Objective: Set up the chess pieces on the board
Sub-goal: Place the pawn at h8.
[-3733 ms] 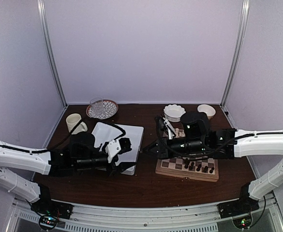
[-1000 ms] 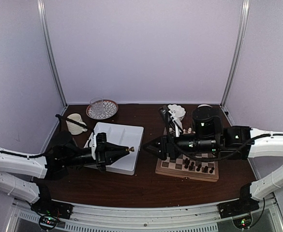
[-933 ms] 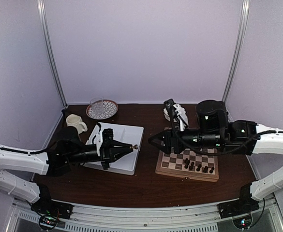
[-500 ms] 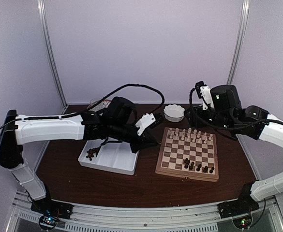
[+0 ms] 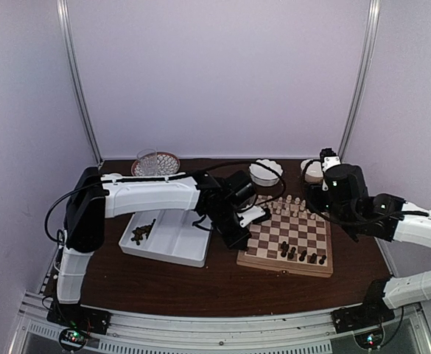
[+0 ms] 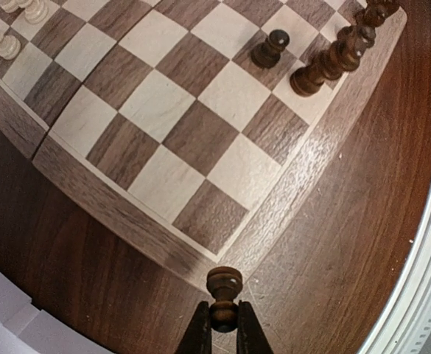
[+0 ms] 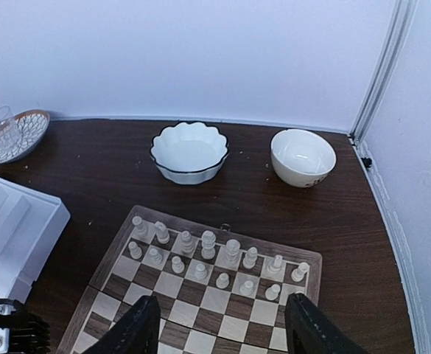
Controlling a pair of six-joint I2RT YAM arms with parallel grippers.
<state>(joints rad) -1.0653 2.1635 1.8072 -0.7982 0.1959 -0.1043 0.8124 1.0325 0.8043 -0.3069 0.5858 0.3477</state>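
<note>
Left wrist view: left jaws pinch an upright dark pawn (image 6: 224, 284) just off the near-left corner of the board (image 6: 163, 110), squares lying ahead; right jaws half-open, empty.

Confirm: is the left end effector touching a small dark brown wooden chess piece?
Touching. Left wrist view: left end effector pinches the small dark brown wooden chess piece, both sides.

Robot test cell in a laboratory: plain pale wall panels (image 5: 215, 74) and aluminium corner posts (image 5: 79, 81) enclose a dark wooden bench (image 5: 171, 284). Two robot arms (image 5: 149, 193) are bolted to a metal rail (image 5: 215, 335) at its near edge.
</note>
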